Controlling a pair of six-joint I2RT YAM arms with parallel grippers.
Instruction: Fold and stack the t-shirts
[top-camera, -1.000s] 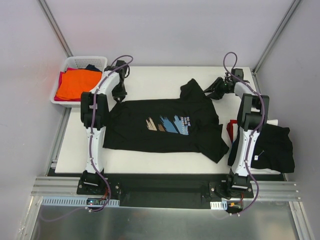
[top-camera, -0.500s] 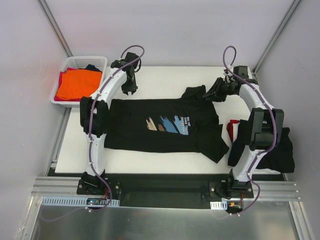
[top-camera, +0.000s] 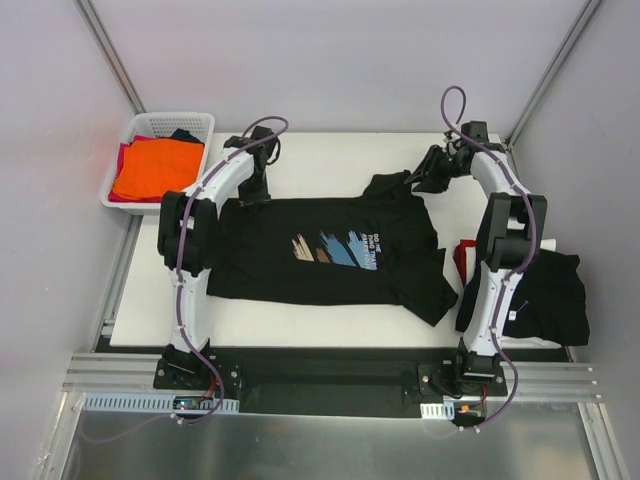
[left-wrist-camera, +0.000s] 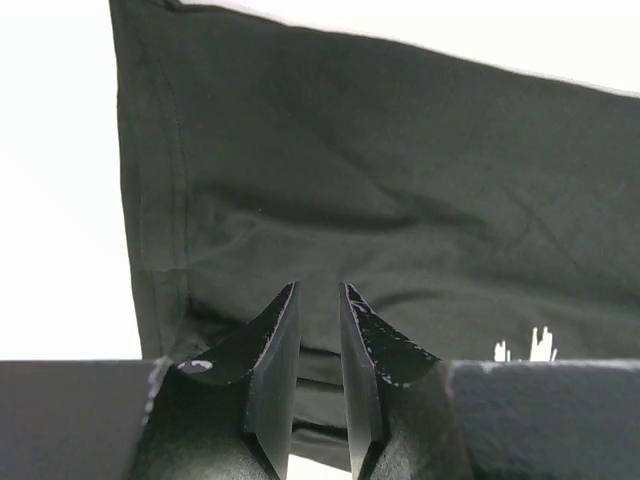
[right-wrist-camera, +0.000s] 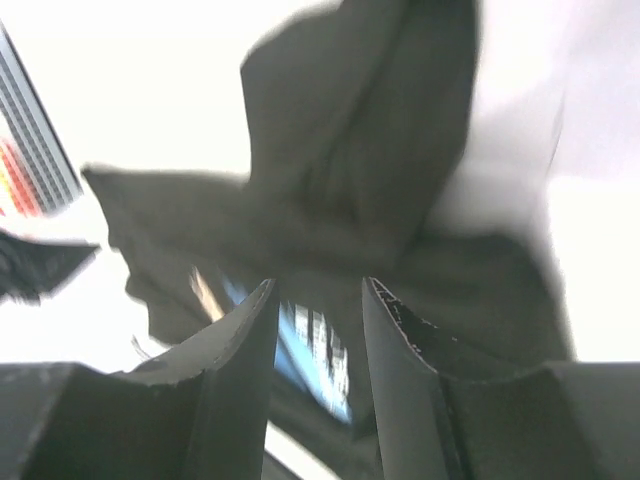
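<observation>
Lying flat, black t-shirt (top-camera: 270, 260); far sleeve (top-camera: 388, 185) bunched near right fingers (right-wrist-camera: 238, 350).

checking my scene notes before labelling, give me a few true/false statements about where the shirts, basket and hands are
1. The printed black t-shirt lies spread out on the table. True.
2. The white basket sits at the right edge. False: it is at the far left corner.
3. An orange shirt lies on top in the basket. True.
4. The black pile is by the left arm. False: it lies beside the right arm.
5. Both hands are at the shirt's near edge. False: left hand and right hand are at its far edge.
</observation>
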